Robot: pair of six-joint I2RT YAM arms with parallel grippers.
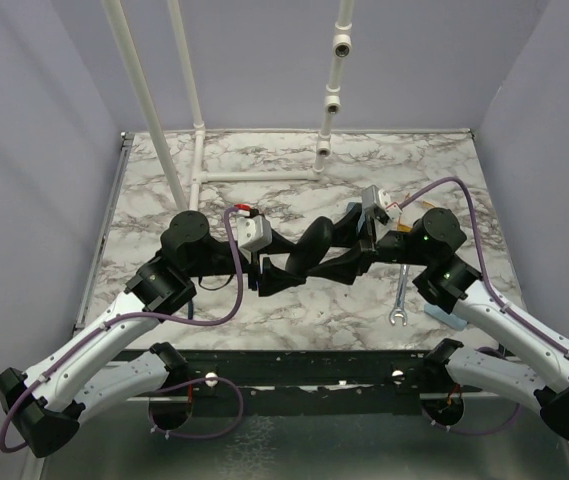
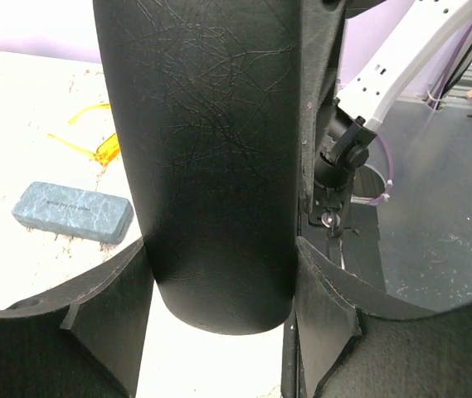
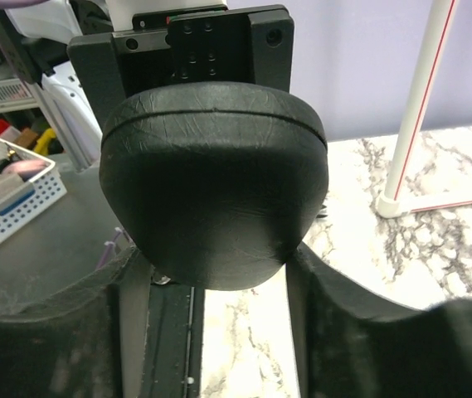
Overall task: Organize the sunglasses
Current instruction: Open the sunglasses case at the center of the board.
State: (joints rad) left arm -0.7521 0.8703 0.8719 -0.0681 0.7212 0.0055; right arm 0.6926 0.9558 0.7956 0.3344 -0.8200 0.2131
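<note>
A black oval case [image 1: 314,252] hangs over the middle of the marble table, held end to end by both arms. My left gripper [image 1: 262,272] is shut on its left end; in the left wrist view the case [image 2: 211,166] fills the gap between the fingers [image 2: 327,307]. My right gripper [image 1: 366,248] grips the other end, whose rounded tip [image 3: 215,182] sits between its fingers [image 3: 310,282]. The yellow-orange sunglasses [image 2: 94,145] lie on the table, unfolded, beyond a blue-grey oblong case [image 2: 71,211].
A white pipe frame [image 1: 199,175] stands at the back of the table, one post [image 3: 418,108] near the right wrist. A thin metal piece like a spanner [image 1: 401,300] lies by the right arm. A white basket [image 3: 12,199] sits off the table.
</note>
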